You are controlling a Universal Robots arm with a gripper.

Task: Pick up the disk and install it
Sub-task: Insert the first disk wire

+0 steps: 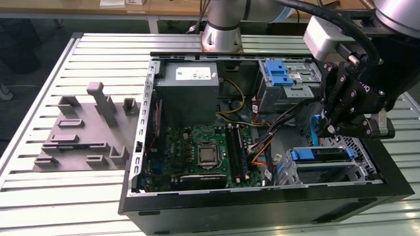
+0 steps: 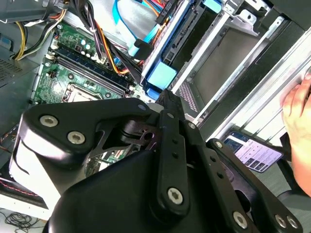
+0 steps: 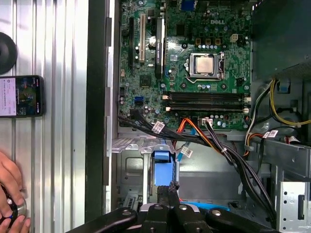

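the disk already sits in its bay (blue bracket showing); the gripper hovers just above it, fingers closed.

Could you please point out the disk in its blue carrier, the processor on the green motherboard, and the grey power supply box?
Silver disk in blue plastic carrier (image 1: 319, 154), exterior view: its blue front handle.
Square metal processor (image 3: 204, 65), first wrist view: middle of its lid.
Grey metal power supply box (image 1: 191, 93), exterior view: its side wall.
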